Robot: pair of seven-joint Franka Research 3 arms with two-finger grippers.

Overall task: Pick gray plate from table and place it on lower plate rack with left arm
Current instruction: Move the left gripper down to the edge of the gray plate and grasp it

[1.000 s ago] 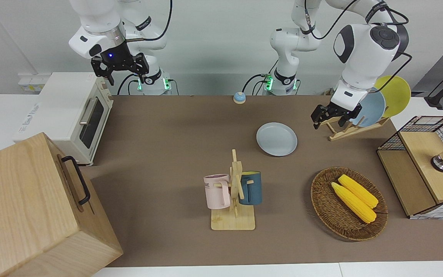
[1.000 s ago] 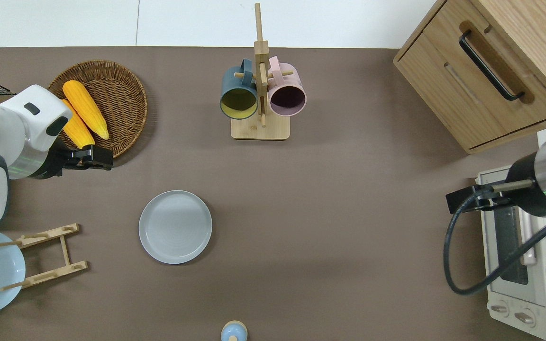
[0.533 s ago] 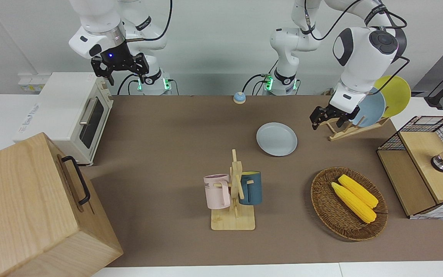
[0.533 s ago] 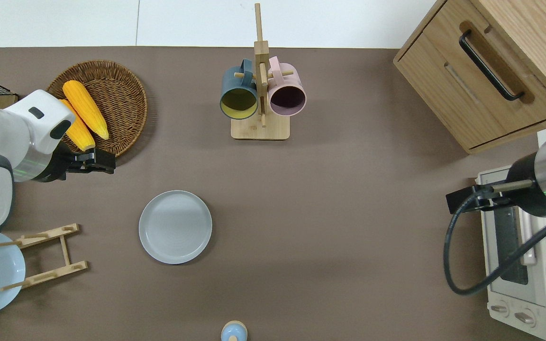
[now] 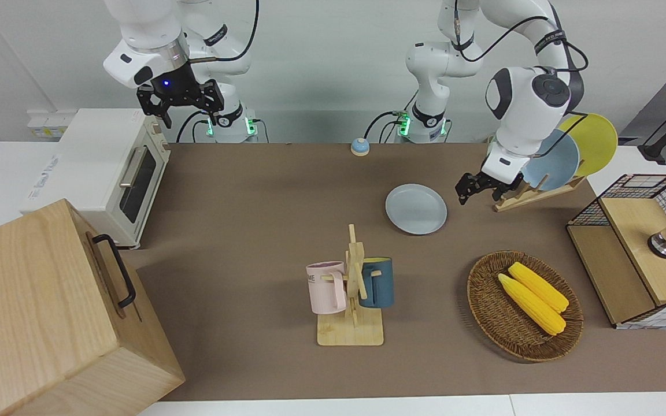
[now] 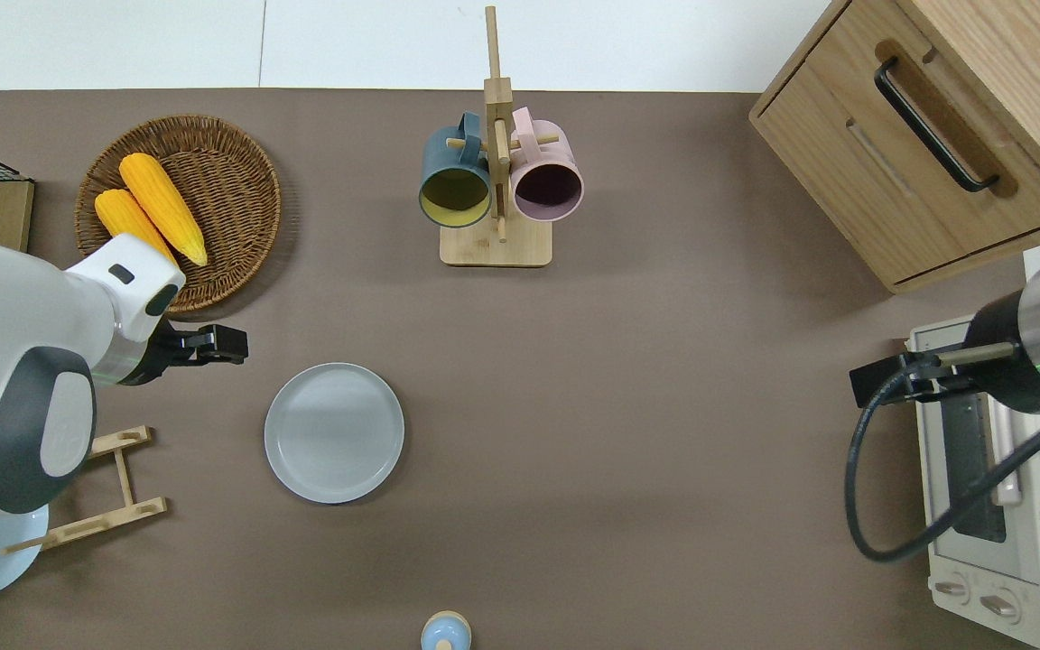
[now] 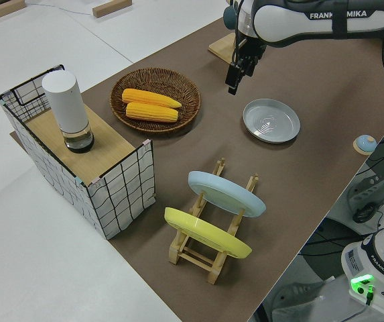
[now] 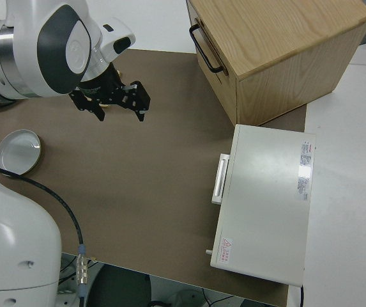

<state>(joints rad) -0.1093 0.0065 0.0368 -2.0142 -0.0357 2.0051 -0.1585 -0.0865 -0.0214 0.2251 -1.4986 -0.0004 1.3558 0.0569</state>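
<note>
The gray plate (image 5: pixel 415 208) lies flat on the brown mat, also in the overhead view (image 6: pixel 334 432) and left side view (image 7: pixel 271 121). The lower plate rack (image 5: pixel 512 199), a light-wood rack (image 6: pixel 114 487) (image 7: pixel 212 251), stands toward the left arm's end and holds a blue plate (image 5: pixel 552 162) and a yellow plate (image 5: pixel 596 141). My left gripper (image 5: pixel 477 195) is open and empty in the air. In the overhead view (image 6: pixel 233 344) it is over bare mat between the basket and the gray plate. The right arm is parked, its gripper (image 5: pixel 185 112) open.
A wicker basket (image 6: pixel 240 153) with two corn cobs lies farther from the robots than the plate. A mug stand (image 6: pixel 495 248) holds two mugs. A wire crate (image 5: pixel 633 254), a wooden cabinet (image 5: pixel 38 312), a toaster oven (image 5: pixel 96 167) and a small bell (image 5: pixel 359 147) stand around the edges.
My left gripper has moved from over the basket's edge toward the gray plate and come lower. The plate and the right arm have not moved.
</note>
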